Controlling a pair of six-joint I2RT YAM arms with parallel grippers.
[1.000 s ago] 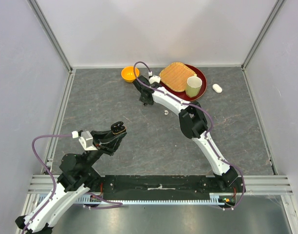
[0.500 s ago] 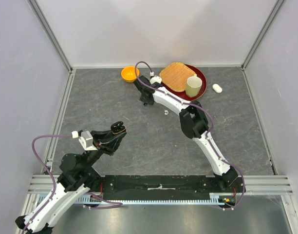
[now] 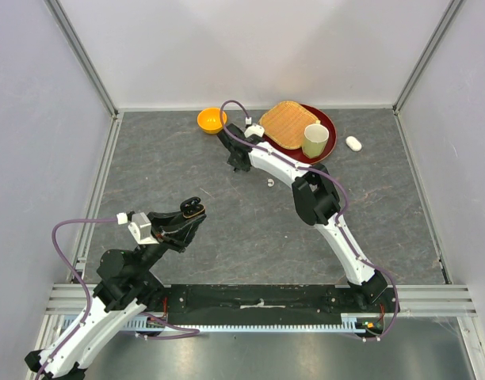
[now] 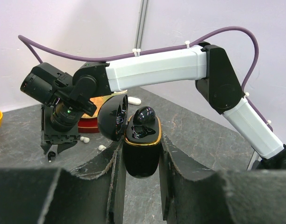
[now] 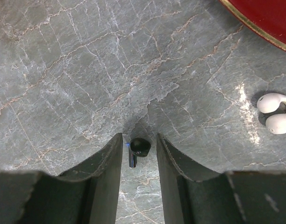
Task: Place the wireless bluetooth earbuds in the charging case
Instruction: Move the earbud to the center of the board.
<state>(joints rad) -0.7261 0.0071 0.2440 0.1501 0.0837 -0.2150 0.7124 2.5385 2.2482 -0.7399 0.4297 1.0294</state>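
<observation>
The left claw [image 4: 141, 140] is pinching the black charging case [image 4: 142, 156] by its sides, holding it upright above the table [image 3: 147, 158] at about 8 o'clock from the table's middle. The lid [image 4: 112, 116] is swung open toward 10 o'clock in the left wrist view. One seated black earbud [image 4: 145, 114] sits in the case's right-hand pocket. The right claw [image 5: 138, 137] is down at the table surface, at about 11 o'clock from the middle. Its fingers are partly spread on either side of the loose black earbud [image 5: 137, 147], and a sliver of grey shows on each side of the bud. A white earbud [image 5: 275, 112] lies on the table at 4 o'clock from the loose black one, well apart from it. In the overhead view the orange bowl [image 3: 211, 120] is at 11 o'clock from the right claw and the red plate [image 3: 326, 119] is at 2 o'clock. The plate carries a woven mat [image 3: 286, 124] and a cup [image 3: 315, 140]. A white case [image 3: 353, 143] lies just beside the plate at 3 o'clock.
</observation>
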